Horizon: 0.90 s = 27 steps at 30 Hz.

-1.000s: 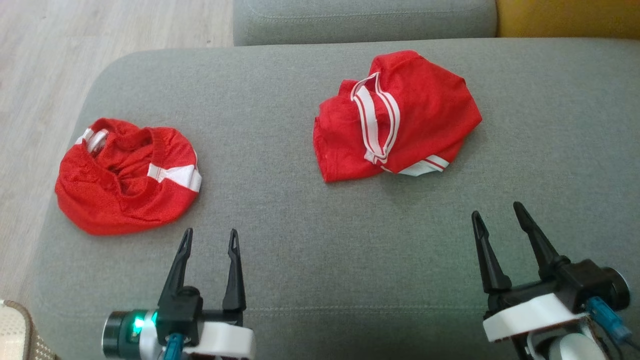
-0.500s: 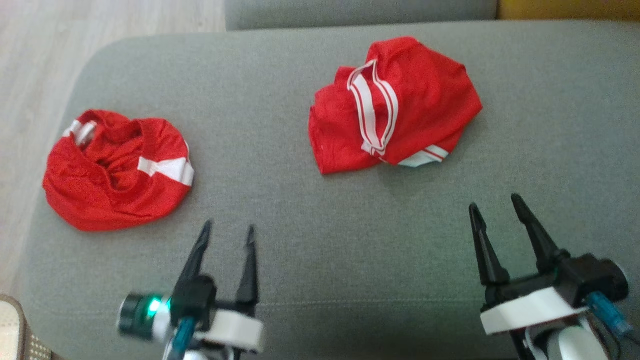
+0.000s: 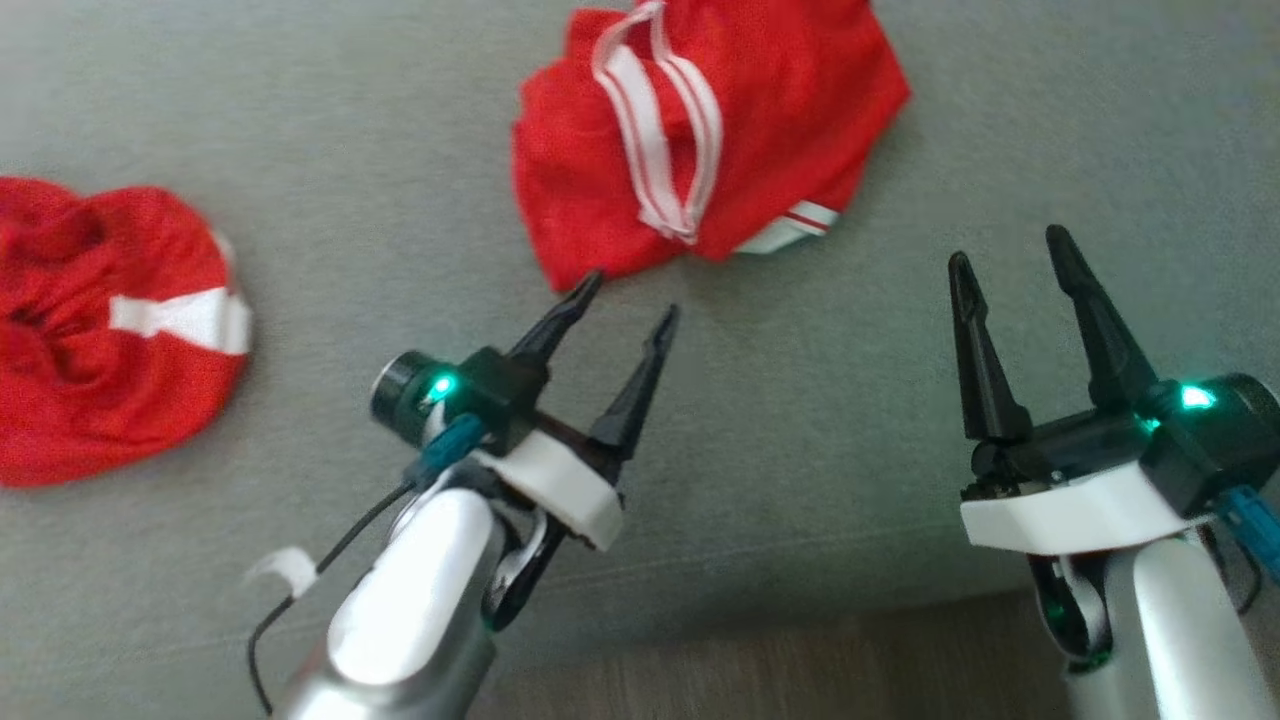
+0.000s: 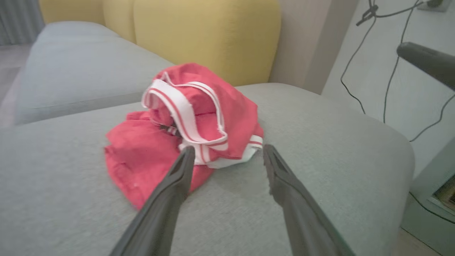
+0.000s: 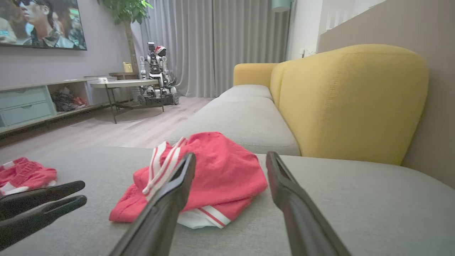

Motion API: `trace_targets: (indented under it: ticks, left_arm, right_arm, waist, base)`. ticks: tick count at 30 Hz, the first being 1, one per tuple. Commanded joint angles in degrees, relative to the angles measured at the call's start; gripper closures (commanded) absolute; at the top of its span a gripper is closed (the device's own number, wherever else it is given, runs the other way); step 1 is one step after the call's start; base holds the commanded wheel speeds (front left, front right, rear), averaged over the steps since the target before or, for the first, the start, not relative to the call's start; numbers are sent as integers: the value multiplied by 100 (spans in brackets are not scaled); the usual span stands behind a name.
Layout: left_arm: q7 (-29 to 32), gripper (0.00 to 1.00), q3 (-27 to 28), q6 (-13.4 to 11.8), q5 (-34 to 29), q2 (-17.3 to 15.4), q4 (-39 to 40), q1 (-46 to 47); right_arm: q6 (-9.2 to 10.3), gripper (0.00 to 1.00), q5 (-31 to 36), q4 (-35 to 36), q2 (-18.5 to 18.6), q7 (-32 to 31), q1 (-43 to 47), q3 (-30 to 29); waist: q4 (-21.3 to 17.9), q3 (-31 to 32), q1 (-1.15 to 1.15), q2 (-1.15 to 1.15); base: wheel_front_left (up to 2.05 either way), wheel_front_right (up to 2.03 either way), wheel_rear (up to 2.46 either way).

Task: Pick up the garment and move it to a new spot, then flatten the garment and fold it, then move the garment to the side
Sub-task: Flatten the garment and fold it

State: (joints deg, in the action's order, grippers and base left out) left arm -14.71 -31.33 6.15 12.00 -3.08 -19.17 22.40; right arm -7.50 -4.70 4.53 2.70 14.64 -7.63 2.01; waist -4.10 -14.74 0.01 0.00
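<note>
A crumpled red garment point(image 3: 700, 130) with white striped trim lies on the grey sofa seat point(image 3: 900, 450), at the top middle of the head view. My left gripper point(image 3: 630, 298) is open, and its left fingertip is at the garment's near corner. In the left wrist view the open gripper point(image 4: 228, 149) points at the garment point(image 4: 231, 106) lying just past its tips. My right gripper point(image 3: 1010, 250) is open over bare cushion, to the right of and nearer than the garment. Its own view shows the open gripper point(image 5: 231, 156) framing the garment point(image 5: 220, 160).
A second bunched red garment point(image 3: 100, 320) lies at the seat's left. The seat's front edge and dark floor point(image 3: 800, 660) run along the bottom. A yellow backrest point(image 5: 348, 103) rises behind the seat. The left gripper point(image 5: 83, 192) shows low left in the right wrist view.
The head camera has tilted down and moved closer. My left gripper has reached forward and right to the striped garment's near corner. The right gripper has edged forward. Both stay open.
</note>
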Motion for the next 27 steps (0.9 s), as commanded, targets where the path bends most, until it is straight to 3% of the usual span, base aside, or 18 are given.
trace_targets:
  ticks: [1, 7, 12, 20, 21, 22, 23, 27]
  left_arm:
    - [-29, 0, 5, 29, 123, 18, 52, 301]
    - [-29, 0, -216, -277, 336, 19, -346, 712]
    - [-29, 0, -290, -760, 426, 20, -890, 1095]
    - [-29, 0, -111, -1194, 526, 20, -904, 1455]
    - [-29, 5, -82, -1227, 527, 20, -861, 1479]
    - [-29, 61, -64, -1245, 521, 20, -835, 1492]
    - [-29, 100, -53, -1235, 536, 20, -820, 1496]
    - [-29, 100, 22, -989, 888, 20, -527, 1590]
  right_arm:
    - [1, 0, -49, 251, 18, 36, -154, 93]
    - [1, 0, -104, 348, 18, 36, -263, 36]
    - [1, 0, -187, 384, 18, 36, -298, 24]
    - [1, 0, -266, 389, 18, 36, -344, 33]
    - [1, 0, -273, 387, 18, 36, -352, 37]
    - [1, 0, -280, 386, 18, 36, -363, 43]
    - [1, 0, -295, 389, 18, 36, -374, 46]
    - [1, 0, -364, 385, 18, 36, -409, 72]
  waist:
    - [-392, -319, -1, 0]
    - [-706, -510, -1, 0]
    - [-944, -663, -1, 0]
    - [-1099, -809, -1, 0]
    - [-1109, -816, -1, 0]
    - [-1119, -818, -1, 0]
    - [-1130, -815, -1, 0]
    - [-1197, -741, -1, 0]
  base:
    - [0, 0, 0]
    - [0, 0, 0]
    - [0, 0, 0]
    - [0, 0, 0]
    - [0, 0, 0]
    - [0, 0, 0]
    - [0, 0, 0]
    - [0, 0, 0]
